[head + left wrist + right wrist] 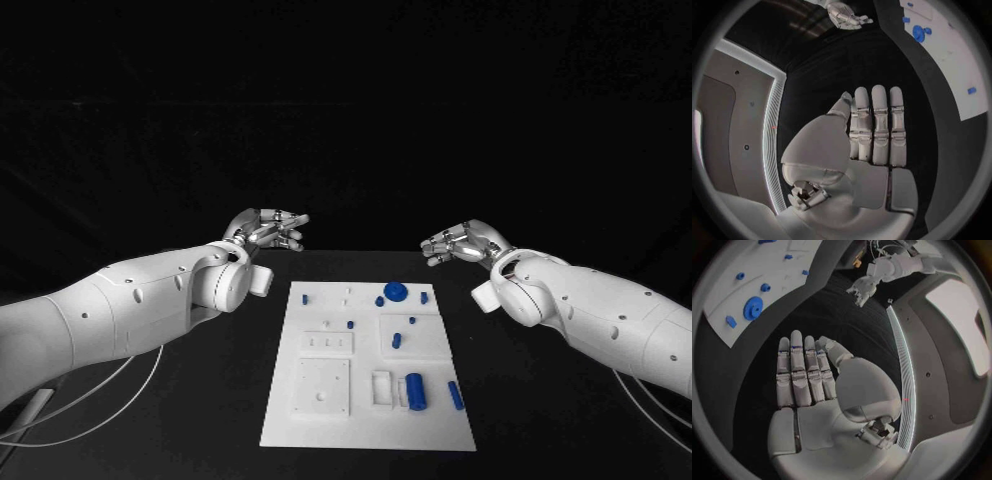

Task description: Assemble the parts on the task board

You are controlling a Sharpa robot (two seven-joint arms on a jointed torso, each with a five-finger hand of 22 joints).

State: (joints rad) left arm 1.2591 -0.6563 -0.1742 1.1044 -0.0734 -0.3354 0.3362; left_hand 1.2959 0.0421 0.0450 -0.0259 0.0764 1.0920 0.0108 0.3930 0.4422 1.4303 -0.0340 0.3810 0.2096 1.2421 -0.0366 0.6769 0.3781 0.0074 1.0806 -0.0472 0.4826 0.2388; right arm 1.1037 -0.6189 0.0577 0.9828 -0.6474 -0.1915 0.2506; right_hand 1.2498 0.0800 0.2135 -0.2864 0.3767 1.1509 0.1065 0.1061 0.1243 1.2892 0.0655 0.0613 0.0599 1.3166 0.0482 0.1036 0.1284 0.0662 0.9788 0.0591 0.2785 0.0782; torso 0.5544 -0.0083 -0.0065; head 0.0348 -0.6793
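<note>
The task board (325,425) lies in the middle of the tabletop (173,420), with the parts (415,390) mostly on its right half. Beyond its far corners hover the left hand (268,231) and right hand (459,243), well apart.

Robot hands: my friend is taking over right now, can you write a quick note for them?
Left hand: open, holds nothing, past the board's far left corner.
Right hand: open, holds nothing, past the far right corner.
Blue parts lie on the board: a disc at the far end, a cylinder near the front, small pieces between.
Done: cannot tell; neither hand touches a part.
Left: pick up and fit the parts.
</note>
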